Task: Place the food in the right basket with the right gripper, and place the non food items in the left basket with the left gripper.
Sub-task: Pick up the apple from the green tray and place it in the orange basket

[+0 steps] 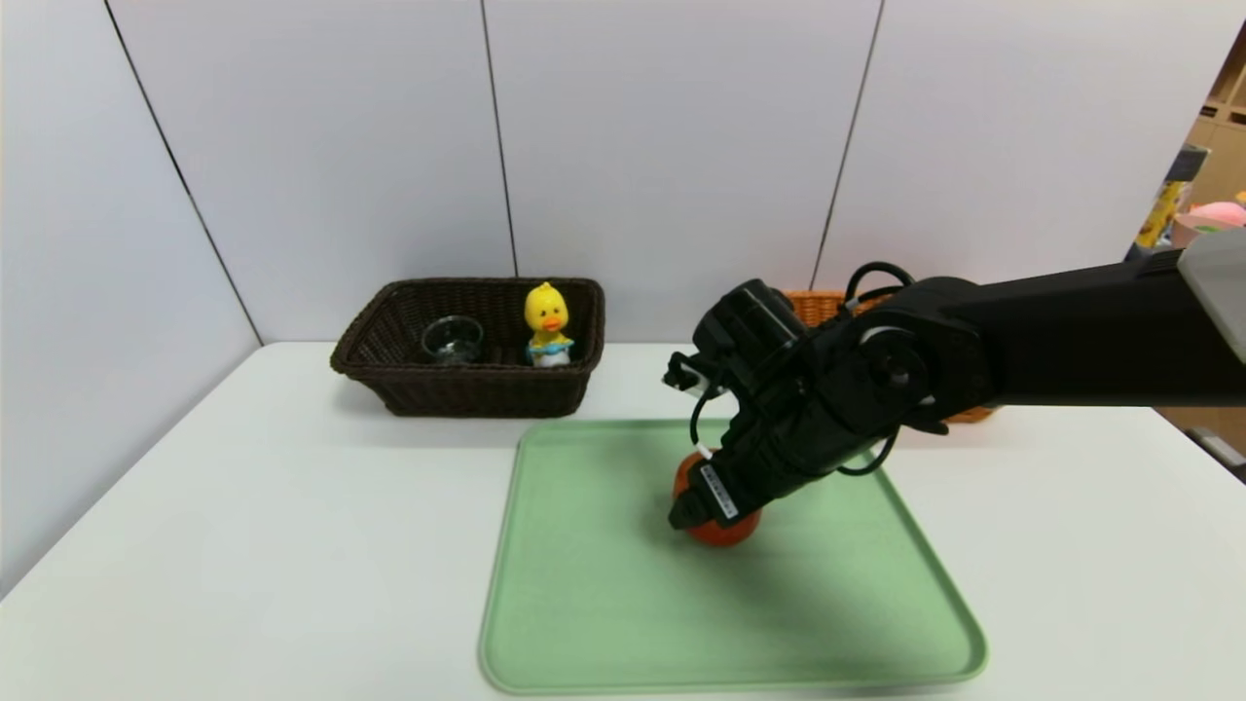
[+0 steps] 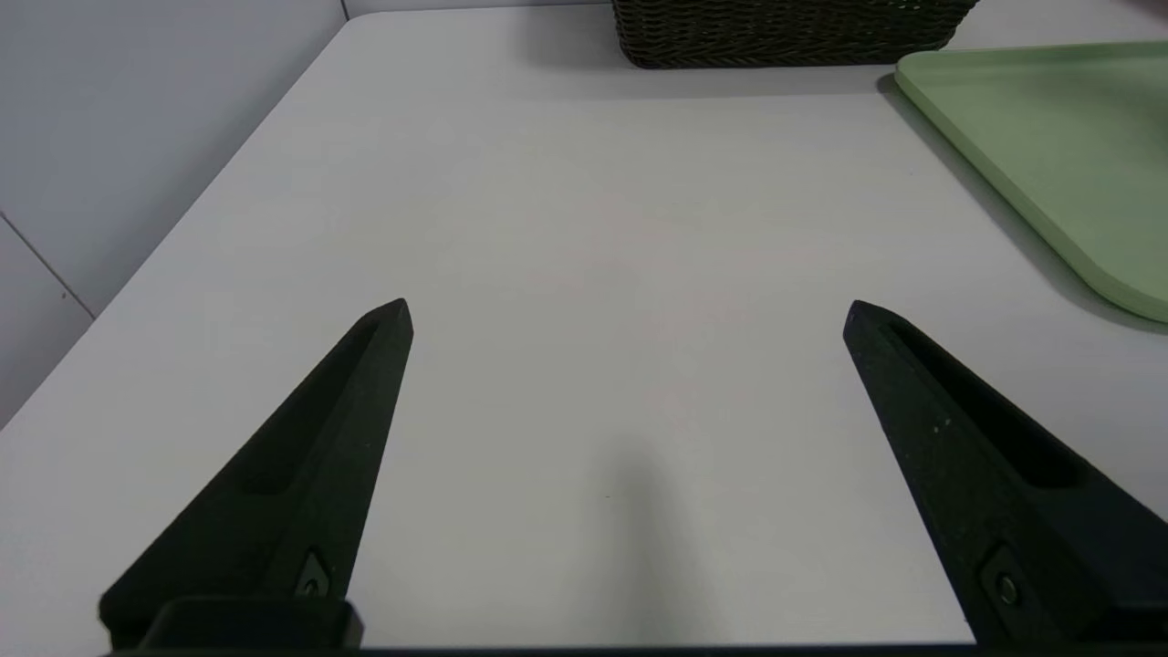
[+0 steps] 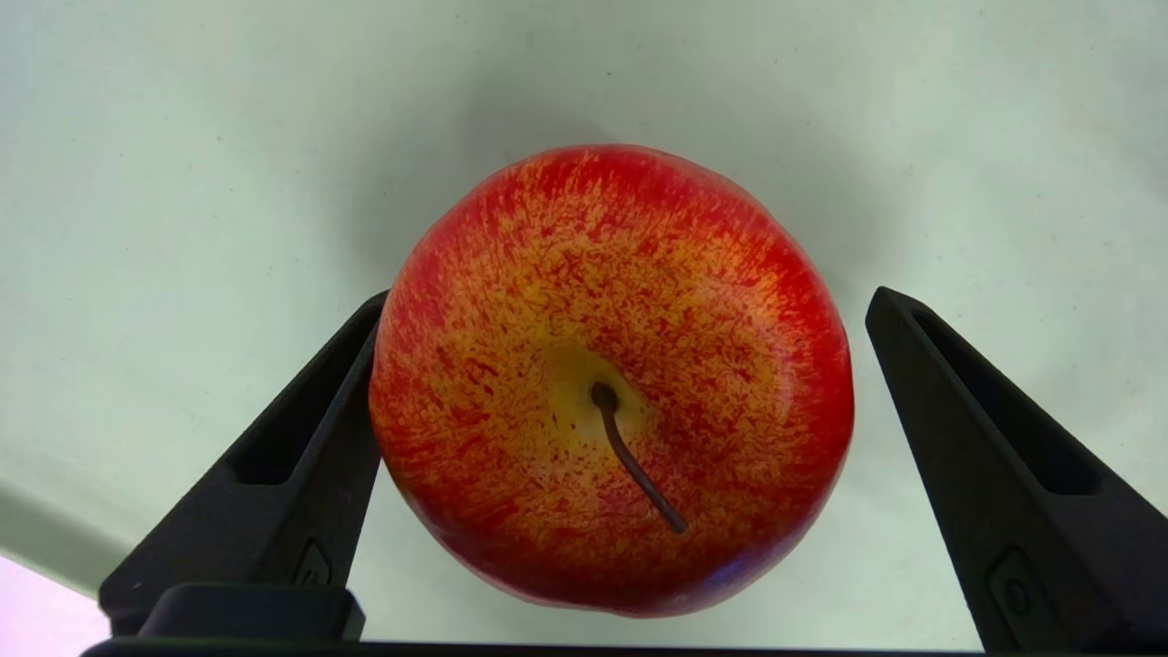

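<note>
I am looking at the head view, and the right gripper (image 1: 686, 514) is sitting a little right of the centre of the frame, pointing steeply down over the green tray (image 1: 584, 604). Its fingers are standing wide apart, and they are not clamping anything. In the right wrist view the apple (image 3: 611, 383) is lying between the two fingers (image 3: 292, 456), stem side toward the camera. One finger is just beside the apple skin or touching it, I cannot tell which, and the other finger is keeping a clear gap. The apple is resting on the tray surface, in the middle part of the tray.

The left basket (image 1: 467, 389), the dark brown one, is standing in the upper left part of the head view, behind the tray on the white tabletop (image 1: 243, 545). Inside it I am seeing the glass cup (image 1: 453, 339) and, beside it, the yellow duck toy (image 1: 548, 323) standing upright. The right basket (image 1: 816, 305), the orange one, is showing only a little behind the black arm, in the upper right of the centre.

The left gripper (image 2: 625, 315) is appearing only in the left wrist view, above the bare tabletop, with its fingers also wide apart and holding nothing. The corner of the tray and the bottom of the dark basket are showing at the upper right of that view.
</note>
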`<state>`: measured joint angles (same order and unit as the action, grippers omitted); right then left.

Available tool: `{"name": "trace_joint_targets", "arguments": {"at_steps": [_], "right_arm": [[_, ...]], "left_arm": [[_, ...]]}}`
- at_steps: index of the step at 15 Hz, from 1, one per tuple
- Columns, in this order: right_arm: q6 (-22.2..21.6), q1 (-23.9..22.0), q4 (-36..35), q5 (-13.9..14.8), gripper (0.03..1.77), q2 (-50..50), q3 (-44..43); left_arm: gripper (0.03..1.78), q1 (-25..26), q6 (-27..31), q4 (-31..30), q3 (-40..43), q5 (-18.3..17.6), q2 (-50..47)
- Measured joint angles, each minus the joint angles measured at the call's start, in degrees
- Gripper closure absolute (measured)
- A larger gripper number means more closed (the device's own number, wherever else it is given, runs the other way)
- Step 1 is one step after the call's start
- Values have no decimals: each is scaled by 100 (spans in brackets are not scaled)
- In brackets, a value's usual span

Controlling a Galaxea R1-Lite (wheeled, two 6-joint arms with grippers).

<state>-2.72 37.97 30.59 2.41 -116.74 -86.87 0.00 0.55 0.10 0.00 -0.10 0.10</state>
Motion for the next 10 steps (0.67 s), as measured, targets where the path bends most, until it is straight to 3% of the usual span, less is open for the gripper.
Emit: {"name": "trace_joint_targets", "arguments": {"at_steps": [8, 10], "right_arm": [[13, 56, 0, -22, 13, -27, -1], [13, 56, 2, -21, 46, -43, 0]], "left_arm": [[12, 0, -4, 0, 0, 0, 0], [12, 0, -2, 0, 0, 0, 0]]}}
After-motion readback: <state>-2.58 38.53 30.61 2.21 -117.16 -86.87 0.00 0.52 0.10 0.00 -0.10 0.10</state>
